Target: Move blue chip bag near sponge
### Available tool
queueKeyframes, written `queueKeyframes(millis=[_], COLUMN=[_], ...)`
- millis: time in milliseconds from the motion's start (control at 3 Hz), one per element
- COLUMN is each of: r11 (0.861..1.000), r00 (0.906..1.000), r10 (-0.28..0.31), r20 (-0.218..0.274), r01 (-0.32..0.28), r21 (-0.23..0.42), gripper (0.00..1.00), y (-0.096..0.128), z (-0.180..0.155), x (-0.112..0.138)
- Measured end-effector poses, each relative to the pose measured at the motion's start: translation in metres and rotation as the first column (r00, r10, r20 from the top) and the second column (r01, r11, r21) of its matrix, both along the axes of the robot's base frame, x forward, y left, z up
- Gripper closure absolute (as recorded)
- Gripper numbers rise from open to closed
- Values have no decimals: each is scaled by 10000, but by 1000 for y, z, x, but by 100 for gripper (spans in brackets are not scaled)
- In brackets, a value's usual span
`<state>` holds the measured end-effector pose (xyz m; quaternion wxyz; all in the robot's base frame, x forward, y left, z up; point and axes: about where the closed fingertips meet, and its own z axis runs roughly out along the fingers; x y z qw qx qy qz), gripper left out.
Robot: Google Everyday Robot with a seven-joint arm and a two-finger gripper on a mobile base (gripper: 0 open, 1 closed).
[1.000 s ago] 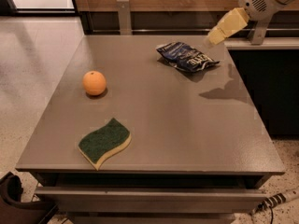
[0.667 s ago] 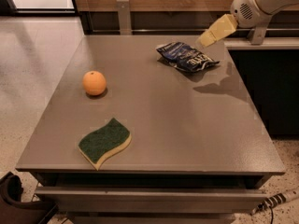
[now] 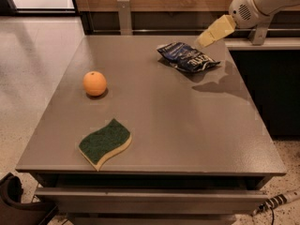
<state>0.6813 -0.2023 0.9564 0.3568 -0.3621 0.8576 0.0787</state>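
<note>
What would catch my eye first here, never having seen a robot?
A bright orange sits alone on the left of the grey table, with a green leaf-shaped sponge near the front edge. At the far right, the pale gripper hangs close over a crinkled blue chip bag.

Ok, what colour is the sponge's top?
The sponge is dark green on top, camera view; the pincer is near the blue chip bag.

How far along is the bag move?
Done: nothing; the bag lies far right on the table, the sponge near left. In hand: the pincer hangs at the bag's far edge. Left: grasp, carry, set down beside the sponge.
</note>
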Motion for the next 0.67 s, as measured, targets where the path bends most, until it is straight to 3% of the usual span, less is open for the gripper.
queueKeyframes(millis=[333,667], r11=[9942,9858], r00=[9989,9967], r10=[156,7], r20=[-446,-810], r01=[-107,129], r21=[1073,1672], gripper=[0,0], y=[-3,-7], z=[-26,-55], x=[25,38])
